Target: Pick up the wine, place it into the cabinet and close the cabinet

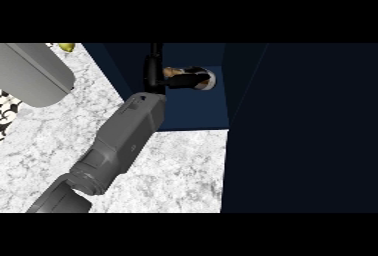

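Head view: left hand inside cabinet, curled round wine; next, release, withdraw, shut door.

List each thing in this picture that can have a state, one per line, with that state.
Wine bottle: lying on its side inside the cabinet.
Cabinet: open, door swung out at the view's right.
Hand: at the cabinet opening beside the bottle; fingers not readable.
Grey forearm: stretched over the marble counter.
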You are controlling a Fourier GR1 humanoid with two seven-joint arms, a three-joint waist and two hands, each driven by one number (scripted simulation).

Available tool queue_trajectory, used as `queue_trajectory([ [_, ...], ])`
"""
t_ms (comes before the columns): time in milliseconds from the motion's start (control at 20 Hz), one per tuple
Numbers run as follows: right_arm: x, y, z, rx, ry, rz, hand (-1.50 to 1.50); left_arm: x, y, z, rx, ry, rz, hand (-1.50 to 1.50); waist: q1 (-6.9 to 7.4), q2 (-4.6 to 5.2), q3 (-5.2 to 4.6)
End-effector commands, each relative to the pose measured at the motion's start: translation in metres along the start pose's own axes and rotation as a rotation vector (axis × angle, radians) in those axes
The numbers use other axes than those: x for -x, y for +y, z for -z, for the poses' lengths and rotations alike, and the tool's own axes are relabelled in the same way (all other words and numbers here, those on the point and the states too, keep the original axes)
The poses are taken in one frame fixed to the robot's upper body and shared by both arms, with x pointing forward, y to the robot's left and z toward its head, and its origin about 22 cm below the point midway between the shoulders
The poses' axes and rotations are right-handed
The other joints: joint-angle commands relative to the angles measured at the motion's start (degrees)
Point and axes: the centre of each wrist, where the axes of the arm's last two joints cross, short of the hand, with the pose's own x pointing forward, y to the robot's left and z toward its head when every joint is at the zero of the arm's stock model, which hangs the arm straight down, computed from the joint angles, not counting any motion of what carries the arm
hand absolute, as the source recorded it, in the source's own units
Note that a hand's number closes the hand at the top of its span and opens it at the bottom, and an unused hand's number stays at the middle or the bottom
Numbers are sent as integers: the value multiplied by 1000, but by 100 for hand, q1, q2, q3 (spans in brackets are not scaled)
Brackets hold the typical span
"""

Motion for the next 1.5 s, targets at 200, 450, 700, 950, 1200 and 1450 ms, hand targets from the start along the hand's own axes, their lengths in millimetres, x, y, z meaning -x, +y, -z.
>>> queue_trajectory([
  [200,-45,4,-31,12,-71,38,-150,11,7,-15,44,-53,-85,-150,133,-77,6],
  [450,-45,7,-24,20,-52,34,-150,-5,5,-21,89,-76,-149,-150,305,-121,0],
  [700,-29,0,-9,51,-72,14,-150,-17,-1,-45,113,-57,-174,-150,365,-123,7],
  [950,-44,9,-22,30,-63,24,-150,-18,5,-80,144,-49,-226,-150,326,-134,3],
  [1200,-42,11,-23,36,-75,34,-150,-9,26,-127,140,-38,-283,-150,276,-110,3],
  [1450,-48,13,-24,12,-65,16,-150,-23,36,-158,159,-58,-292,-150,225,-78,1],
])
